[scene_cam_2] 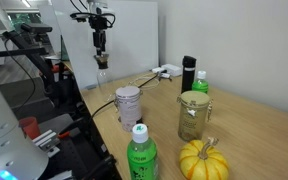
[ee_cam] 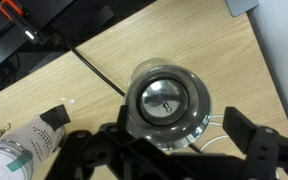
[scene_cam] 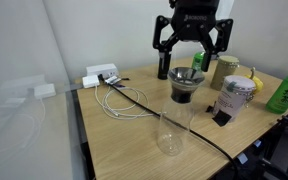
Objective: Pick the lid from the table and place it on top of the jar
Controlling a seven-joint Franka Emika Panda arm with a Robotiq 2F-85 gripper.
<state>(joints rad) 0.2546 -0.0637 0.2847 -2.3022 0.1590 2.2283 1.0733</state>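
Silvery funnel-shaped round lid (ee_cam: 166, 97) sits within a dark-ringed, glassy round vessel (ee_cam: 134, 120), under the black claw (scene_cam: 192, 58), which is spread wide and empty.

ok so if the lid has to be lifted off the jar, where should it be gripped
By its centre knob, from straight above, one finger on each side across its width. In the wrist view the lid is a round funnel dipping down into the jar mouth, with a small metal knob at its centre to pinch.
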